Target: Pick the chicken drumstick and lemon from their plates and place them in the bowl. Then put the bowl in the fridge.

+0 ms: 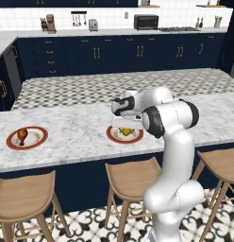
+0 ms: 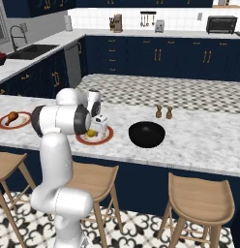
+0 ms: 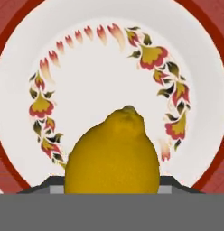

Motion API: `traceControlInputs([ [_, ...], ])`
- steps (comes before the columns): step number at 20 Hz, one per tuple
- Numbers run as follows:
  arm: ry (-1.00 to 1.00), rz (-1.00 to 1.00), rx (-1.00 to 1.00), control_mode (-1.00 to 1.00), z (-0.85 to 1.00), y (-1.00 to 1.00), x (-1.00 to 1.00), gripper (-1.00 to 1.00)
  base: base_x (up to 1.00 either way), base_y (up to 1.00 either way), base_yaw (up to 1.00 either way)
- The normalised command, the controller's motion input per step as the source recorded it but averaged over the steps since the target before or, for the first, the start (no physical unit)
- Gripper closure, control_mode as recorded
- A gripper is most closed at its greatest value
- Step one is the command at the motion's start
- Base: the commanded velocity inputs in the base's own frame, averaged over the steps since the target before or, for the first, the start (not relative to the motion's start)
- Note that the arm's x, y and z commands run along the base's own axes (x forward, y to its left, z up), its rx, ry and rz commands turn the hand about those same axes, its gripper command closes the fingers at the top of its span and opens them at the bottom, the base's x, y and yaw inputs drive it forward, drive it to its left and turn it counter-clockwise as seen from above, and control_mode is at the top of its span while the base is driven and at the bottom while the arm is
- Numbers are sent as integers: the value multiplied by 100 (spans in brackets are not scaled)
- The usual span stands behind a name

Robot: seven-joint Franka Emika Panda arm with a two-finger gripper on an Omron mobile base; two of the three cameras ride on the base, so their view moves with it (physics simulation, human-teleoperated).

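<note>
One lemon (image 3: 112, 153) between fingers (image 3: 175, 185), two plates (image 1: 10, 142), one bowl (image 2: 147, 134)

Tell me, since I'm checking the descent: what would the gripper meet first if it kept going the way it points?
Most likely the lemon, which sits right between the gripper fingertips in the hand view; directly behind it lies the red-rimmed plate.

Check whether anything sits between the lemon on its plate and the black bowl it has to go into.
Nothing visible does. The lemon lies on its plate under the gripper, and the bowl stands just beside that plate on the counter, with bare marble between them. The two shakers stand behind the bowl, off that path.
</note>
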Motion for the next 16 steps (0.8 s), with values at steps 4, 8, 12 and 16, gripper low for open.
traceControlInputs([
  [4,-5,-6,1,-100,88,-19,-83,100,0,0,0],
  [8,-5,-3,0,-100,77,-61,-81,100,0,0,0],
  [12,-14,0,0,-100,60,-97,-46,100,0,0,0],
  [16,-7,0,0,-100,42,-92,-28,100,0,0,0],
])
